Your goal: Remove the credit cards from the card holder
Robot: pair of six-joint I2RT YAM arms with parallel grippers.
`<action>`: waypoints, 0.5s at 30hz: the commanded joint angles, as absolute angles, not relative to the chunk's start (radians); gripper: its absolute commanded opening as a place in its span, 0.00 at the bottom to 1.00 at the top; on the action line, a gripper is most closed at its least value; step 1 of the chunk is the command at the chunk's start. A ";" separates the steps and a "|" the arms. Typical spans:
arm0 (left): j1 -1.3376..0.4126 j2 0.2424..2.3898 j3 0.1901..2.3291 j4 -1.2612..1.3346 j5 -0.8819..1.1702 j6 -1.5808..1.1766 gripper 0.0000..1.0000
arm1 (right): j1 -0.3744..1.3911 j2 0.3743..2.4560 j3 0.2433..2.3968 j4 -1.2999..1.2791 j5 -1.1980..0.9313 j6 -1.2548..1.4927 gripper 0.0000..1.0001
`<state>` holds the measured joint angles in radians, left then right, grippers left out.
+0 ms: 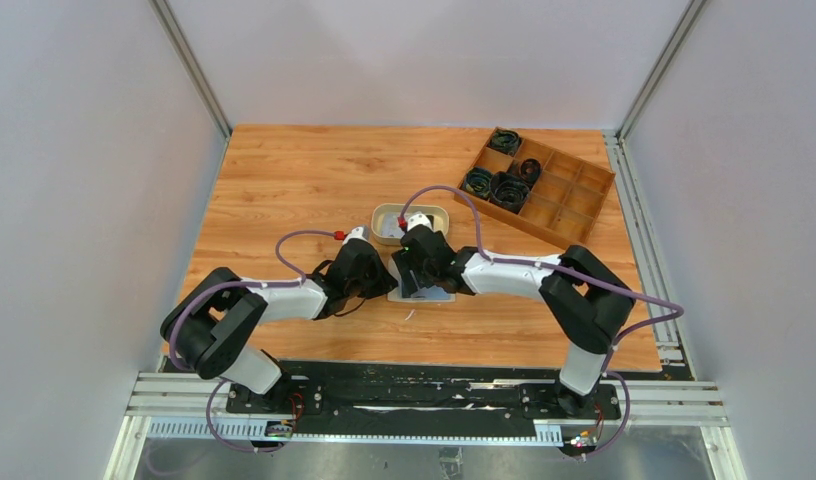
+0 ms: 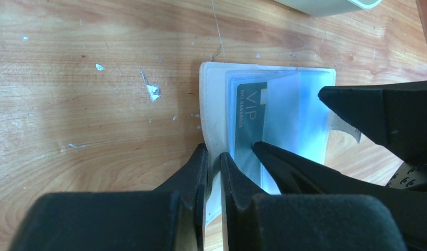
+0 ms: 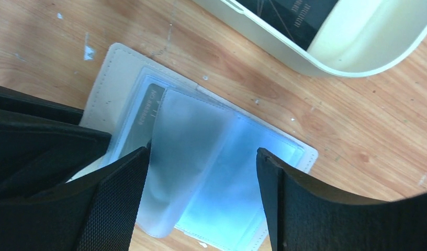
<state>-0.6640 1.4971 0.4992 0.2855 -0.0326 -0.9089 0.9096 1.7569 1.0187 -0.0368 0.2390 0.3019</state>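
The card holder is seen lying open on the wooden table, at the middle of the scene and just near of an oval beige dish. Both arms are brought together over it.

In the left wrist view, the left gripper is closed down to a narrow gap on the left edge of the cream leaf of the card holder, with one finger on either side of that edge.

A grey-green credit card marked "VIP" is lodged in a clear inner pocket, just right of the pinched edge.

In the right wrist view, the right gripper is spread wide above the clear plastic sleeves, and nothing is held between its jaws. One clear sleeve is lifted and curled up beside its left finger; whether they touch cannot be told.

A dark card is seen inside the dish.

At the far right of the table a wooden compartment tray is placed, with black coiled items in some compartments.
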 commanded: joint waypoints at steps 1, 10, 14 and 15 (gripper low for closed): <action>-0.661 1.559 0.466 0.132 -0.058 -0.867 0.00 | 0.919 1.758 1.029 -0.167 0.328 0.247 0.79; -0.661 1.565 0.469 0.133 -0.057 -0.865 0.00 | 0.919 1.720 1.046 -0.231 0.395 0.216 0.79; -0.660 1.565 0.471 0.133 -0.057 -0.864 0.00 | 0.919 1.705 1.055 -0.265 0.437 0.196 0.79; -0.661 1.563 0.471 0.133 -0.057 -0.863 0.00 | 0.919 1.702 1.056 -0.276 0.450 0.192 0.79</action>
